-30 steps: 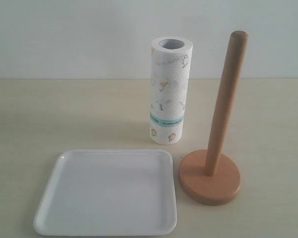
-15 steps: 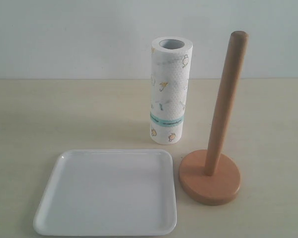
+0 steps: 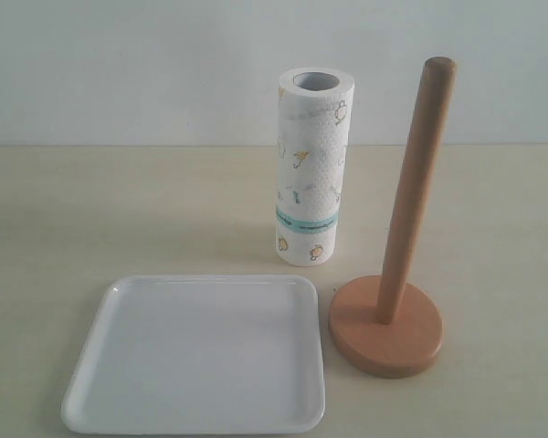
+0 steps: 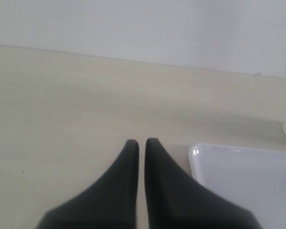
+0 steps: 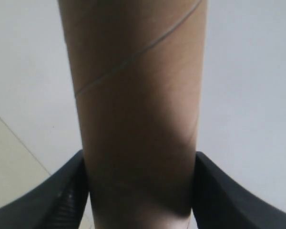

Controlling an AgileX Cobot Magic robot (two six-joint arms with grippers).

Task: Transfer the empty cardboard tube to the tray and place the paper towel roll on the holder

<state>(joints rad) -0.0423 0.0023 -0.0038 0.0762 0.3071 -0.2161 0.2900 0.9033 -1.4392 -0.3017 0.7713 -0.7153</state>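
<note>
In the right wrist view the empty cardboard tube (image 5: 133,95) fills the frame, and my right gripper (image 5: 139,164) is shut on it, one dark finger pressing each side. Neither the tube nor either arm shows in the exterior view. The paper towel roll (image 3: 314,169) stands upright on the table behind the tray (image 3: 196,360). The holder (image 3: 411,210) stands to the right of the tray with its rod bare. My left gripper (image 4: 142,142) is shut with nothing in it, held well above the table, short of the tray (image 4: 238,176).
The beige table (image 3: 119,210) runs back to a pale wall. The holder's round base (image 3: 352,338) sits close to the tray's right rim. The roll stands a short way behind and left of the rod.
</note>
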